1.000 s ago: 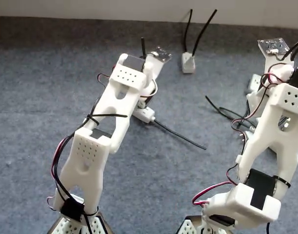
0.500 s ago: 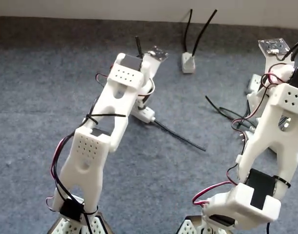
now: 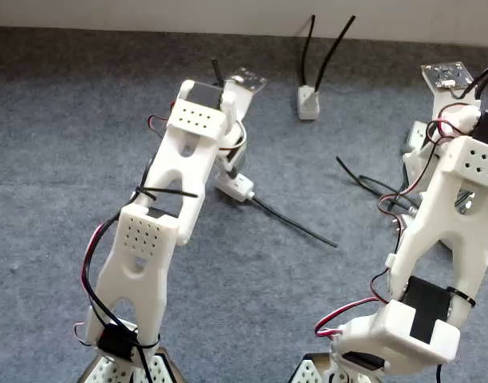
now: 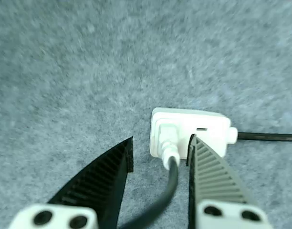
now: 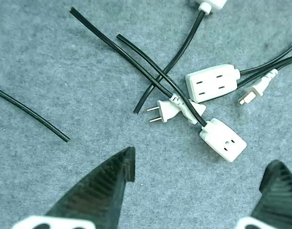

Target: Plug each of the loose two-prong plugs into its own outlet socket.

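**Left plug looks home; loose plugs wait under the right arm**

From my seat, the grey carpet (image 3: 61, 159) carries everything. My left arm (image 3: 160, 223) is stretched out over the middle of it, and my right arm (image 3: 447, 199) stands folded at the right side of the high view.

The left gripper (image 4: 160, 143) hangs just over a white outlet block (image 4: 203, 129). Its fingers (image 4: 108, 176) are spread apart and hold nothing; one stands off to the side, the other sits right against the block. Between them a white plug (image 4: 165, 138) is pressed to the block's face, with its black cord (image 4: 170, 186) running back toward the wrist. I see no prongs, so I judge that plug seated and this step at the letting-go stage.

The right gripper (image 5: 202, 162) is wide open and empty above a tangle. In it lie a double outlet block (image 5: 213, 83), a single socket (image 5: 223, 140), and near both a loose plug (image 5: 167, 110). That plug lies flat with both prongs (image 5: 153, 114) bare and black leads (image 5: 136, 50) crossing it. A second plug (image 5: 253, 93) lies just beside the double block.

Next, I reckon, the left should lift clear without snagging the cord. Then the loose plug needs pinching by its body, prongs free and squared to an empty socket.
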You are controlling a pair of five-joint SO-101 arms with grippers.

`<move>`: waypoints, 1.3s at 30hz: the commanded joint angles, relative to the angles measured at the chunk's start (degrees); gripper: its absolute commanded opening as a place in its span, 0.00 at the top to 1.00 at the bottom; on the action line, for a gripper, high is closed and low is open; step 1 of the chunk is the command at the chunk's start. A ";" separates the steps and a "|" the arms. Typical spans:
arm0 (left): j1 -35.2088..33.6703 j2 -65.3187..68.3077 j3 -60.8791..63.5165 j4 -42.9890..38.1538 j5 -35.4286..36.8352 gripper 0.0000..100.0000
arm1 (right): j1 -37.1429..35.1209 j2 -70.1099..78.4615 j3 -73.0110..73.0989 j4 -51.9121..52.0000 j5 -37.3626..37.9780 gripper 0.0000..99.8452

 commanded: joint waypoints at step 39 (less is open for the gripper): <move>-24.04 -32.04 -12.88 0.88 5.19 0.80 | -49.71 22.46 11.47 -29.67 12.04 0.61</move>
